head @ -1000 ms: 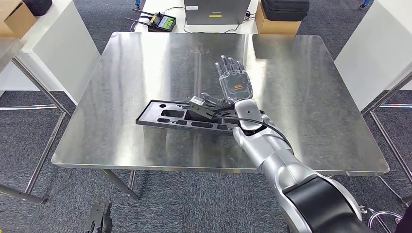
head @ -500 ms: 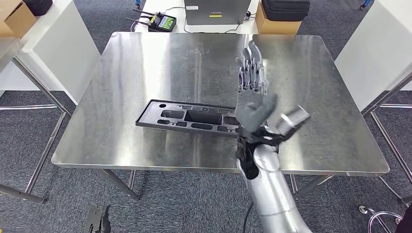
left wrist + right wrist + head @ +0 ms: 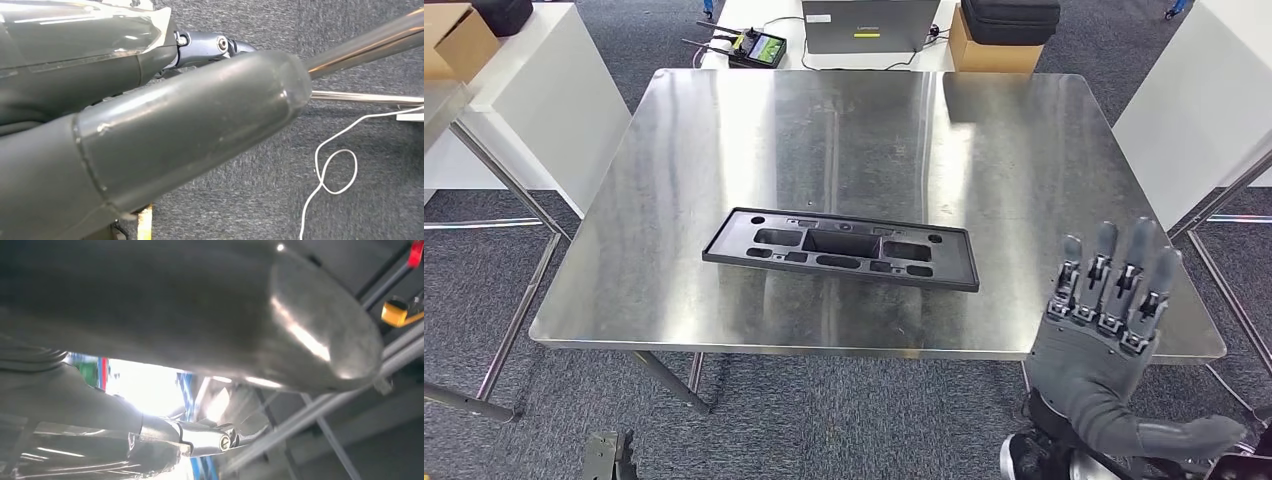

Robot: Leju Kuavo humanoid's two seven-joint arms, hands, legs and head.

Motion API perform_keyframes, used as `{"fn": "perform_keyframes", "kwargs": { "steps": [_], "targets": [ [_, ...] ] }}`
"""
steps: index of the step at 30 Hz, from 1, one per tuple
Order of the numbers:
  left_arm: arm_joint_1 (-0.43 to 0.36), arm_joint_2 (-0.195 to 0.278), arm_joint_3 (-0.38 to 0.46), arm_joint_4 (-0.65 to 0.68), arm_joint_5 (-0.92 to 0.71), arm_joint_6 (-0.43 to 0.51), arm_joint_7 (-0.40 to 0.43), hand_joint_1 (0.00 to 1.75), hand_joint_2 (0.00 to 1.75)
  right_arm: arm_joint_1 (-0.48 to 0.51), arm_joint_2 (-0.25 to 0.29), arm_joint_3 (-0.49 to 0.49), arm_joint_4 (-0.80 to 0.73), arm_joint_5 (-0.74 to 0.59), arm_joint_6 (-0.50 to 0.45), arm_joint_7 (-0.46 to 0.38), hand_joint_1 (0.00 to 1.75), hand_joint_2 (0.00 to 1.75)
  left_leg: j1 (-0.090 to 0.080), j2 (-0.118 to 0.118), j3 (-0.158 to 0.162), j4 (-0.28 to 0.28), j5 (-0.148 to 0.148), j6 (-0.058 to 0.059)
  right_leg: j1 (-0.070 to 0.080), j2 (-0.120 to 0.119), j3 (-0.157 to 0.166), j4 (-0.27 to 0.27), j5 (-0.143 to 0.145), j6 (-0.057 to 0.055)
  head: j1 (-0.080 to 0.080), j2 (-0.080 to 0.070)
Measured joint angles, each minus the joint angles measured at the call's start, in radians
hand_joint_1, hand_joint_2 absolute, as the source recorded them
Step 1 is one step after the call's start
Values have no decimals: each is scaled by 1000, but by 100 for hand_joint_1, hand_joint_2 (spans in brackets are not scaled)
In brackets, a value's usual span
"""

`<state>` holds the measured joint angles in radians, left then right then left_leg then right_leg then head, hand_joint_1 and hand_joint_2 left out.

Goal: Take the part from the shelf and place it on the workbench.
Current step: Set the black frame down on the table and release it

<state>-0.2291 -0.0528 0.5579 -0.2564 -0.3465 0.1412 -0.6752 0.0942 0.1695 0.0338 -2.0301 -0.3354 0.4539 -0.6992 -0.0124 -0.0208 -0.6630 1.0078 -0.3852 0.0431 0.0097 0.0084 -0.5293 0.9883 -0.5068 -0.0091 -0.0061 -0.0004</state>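
The black rectangular part (image 3: 839, 247), a flat frame with several cut-outs, lies on the steel workbench (image 3: 844, 130) near its front edge, with nothing touching it. My right hand (image 3: 1104, 320) is raised at the workbench's front right corner, fingers spread and upright, holding nothing, well to the right of the part. Its thick thumb (image 3: 200, 305) looms close in the right wrist view. My left hand (image 3: 150, 125) hangs low over the grey carpet with its thumb stretched out and nothing in it.
Beyond the workbench stand a laptop (image 3: 869, 22), a remote controller (image 3: 759, 45) and a black case (image 3: 1009, 18). White tables flank the bench at left (image 3: 544, 90) and right (image 3: 1204, 100). A white cable (image 3: 335, 170) loops on the carpet by a steel leg.
My right hand has lifted off the part and drawn back, from over the part to the bench's front right corner. The part stays flat where it was.
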Motion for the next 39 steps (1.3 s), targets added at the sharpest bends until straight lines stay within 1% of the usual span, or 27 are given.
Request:
{"fn": "perform_keyframes", "kwargs": {
  "steps": [5, 9, 14, 16, 17, 18, 20, 21, 22, 23, 24, 25, 26, 27, 28, 29, 30, 31, 32, 33, 35, 36, 37, 38, 39],
  "targets": [
    [1, 2, 0, 0, -1, -17, -17, 0, 0, 51, 37, -110, -24, -21, 20, 0, 0, 0, -1, 0, 3, 1, -3, 0, -1, 0, 4, 0, -1, -1, 0, 0],
    [3, 6, 0, -3, -1, -25, -23, 0, 0, 80, 59, -166, -23, -53, 23, 0, 0, 0, -4, 0, 5, 2, -7, 4, -3, 0, 11, -1, -3, 3, 0, 0],
    [2, 13, -1, -9, 1, -26, -25, 0, 0, 91, 62, -187, -2, -82, -7, 0, 0, 0, -8, 0, 10, 3, -15, 17, -7, 0, 17, -6, -8, 12, -1, 0],
    [2, 14, -1, -10, 1, -26, -25, 0, 0, 92, 61, -189, 4, -86, -11, 0, 0, 0, -1, 2, 24, -12, -10, 24, -5, 0, 21, 0, -18, 16, 0, 0],
    [1, 14, -1, -10, 1, -26, -25, 0, 0, 92, 61, -190, 7, -90, -16, 0, 0, 0, 3, 3, 31, -20, -7, 27, -5, -1, 14, 24, -34, 16, 1, 0],
    [1, 14, -1, -10, 3, -26, -25, 0, 0, 92, 59, -190, 10, -97, -26, 0, 0, 0, 6, 4, 36, -25, -4, 29, -6, -1, -4, 68, -59, 14, 2, 0],
    [0, 14, -1, -10, 8, -26, -25, 0, 0, 94, 52, -191, 20, -118, -53, 0, 0, 0, 7, 5, 36, -26, -4, 29, -14, -1, -67, 194, -119, 14, 3, 0],
    [2, 14, -1, -10, 12, -26, -25, 0, 0, 94, 46, -191, 27, -130, -67, 0, 0, 0, 8, 5, 35, -26, -4, 29, -19, -1, -93, 243, -135, 19, 3, 0],
    [4, 13, -1, -10, 16, -26, -25, 0, 0, 95, 39, -191, 35, -141, -78, 0, 0, 0, 10, 5, 34, -25, -4, 28, -25, -1, -103, 261, -135, 29, 3, 0],
    [6, 12, -1, -11, 18, -26, -25, 0, 0, 94, 33, -191, 42, -150, -88, 0, 0, 0, 13, 6, 33, -25, -3, 26, -31, -2, -92, 239, -118, 42, 3, 0],
    [7, 10, -1, -12, 19, -26, -25, 0, 0, 94, 28, -192, 48, -155, -96, 0, 0, 0, 17, 6, 32, -24, -1, 22, -38, -2, -63, 183, -91, 57, 3, 0],
    [8, 10, -1, -14, 19, -27, -25, 0, 0, 93, 25, -192, 52, -157, -103, 0, 0, 0, 19, 5, 31, -22, 0, 15, -45, -5, -26, 109, -63, 70, 4, 0],
    [9, 9, -1, -15, 19, -27, -25, 0, 0, 92, 23, -192, 55, -159, -109, 0, 0, 0, 21, 4, 29, -21, 1, 7, -47, -6, 5, 53, -35, 78, 5, 0],
    [8, 9, -1, -17, 19, -27, -25, 0, 0, 92, 22, -193, 56, -160, -113, 0, 0, 0, 21, 3, 28, -16, 2, -1, -47, -7, 22, 16, -16, 79, 6, 0],
    [8, 9, -1, -18, 19, -27, -25, 0, 0, 92, 21, -195, 58, -161, -115, 0, 0, 0, 20, 1, 25, -10, 3, -8, -47, -7, 29, 5, -7, 75, 5, 0],
    [7, 9, -2, -19, 19, -27, -25, 0, 0, 94, 21, -196, 60, -161, -116, 0, 0, 0, 22, 0, 21, -4, 3, -13, -48, -6, 25, 14, -1, 68, 4, 0],
    [6, 9, -2, -19, 19, -27, -25, 0, 0, 94, 21, -198, 61, -160, -116, 0, 0, 0, 25, 0, 17, 4, 2, -19, -52, -5, 14, 19, -3, 63, 2, 0],
    [6, 9, -2, -19, 19, -27, -25, 0, 0, 94, 21, -200, 63, -160, -116, 0, 0, 0, 28, 1, 10, 15, -7, -25, -56, -5, 10, 28, -4, 57, 0, 0],
    [6, 9, -2, -19, 19, -26, -25, 0, 0, 95, 21, -201, 64, -159, -116, 1, 0, 0, 32, 5, 1, 36, -30, -30, -56, -6, 2, 34, -3, 51, -2, 0],
    [6, 9, -2, -19, 19, -26, -25, 0, 0, 94, 21, -203, 64, -158, -116, 1, 0, 0, 33, 9, -11, 71, -66, -34, -53, -7, -6, 38, 0, 44, -3, 0],
    [4, 9, -3, -19, 19, -26, -25, 0, 0, 94, 22, -205, 65, -155, -116, 1, 0, 0, 33, 16, -40, 174, -154, -33, -44, -9, -18, 41, 8, 27, -5, 0],
    [3, 8, -3, -19, 19, -26, -25, 0, 0, 94, 23, -206, 65, -151, -117, 1, 0, 0, 33, 17, -49, 222, -180, -32, -39, -10, -25, 42, 14, 21, -5, 0],
    [3, 8, -3, -19, 19, -26, -25, 0, 0, 94, 24, -208, 65, -146, -119, 1, 0, 0, 33, 18, -45, 247, -186, -29, -34, -11, -34, 45, 18, 18, -5, 0],
    [2, 8, -4, -19, 19, -26, -25, 0, 0, 94, 25, -209, 65, -140, -121, 1, 0, 0, 33, 18, -24, 240, -175, -26, -30, -11, -41, 48, 20, 17, -5, 0],
    [2, 7, -4, -19, 19, -27, -25, 0, 0, 94, 27, -211, 65, -134, -124, 1, 0, 0, 33, 18, 14, 198, -154, -23, -28, -11, -47, 51, 23, 17, -5, 0]
  ]
}}
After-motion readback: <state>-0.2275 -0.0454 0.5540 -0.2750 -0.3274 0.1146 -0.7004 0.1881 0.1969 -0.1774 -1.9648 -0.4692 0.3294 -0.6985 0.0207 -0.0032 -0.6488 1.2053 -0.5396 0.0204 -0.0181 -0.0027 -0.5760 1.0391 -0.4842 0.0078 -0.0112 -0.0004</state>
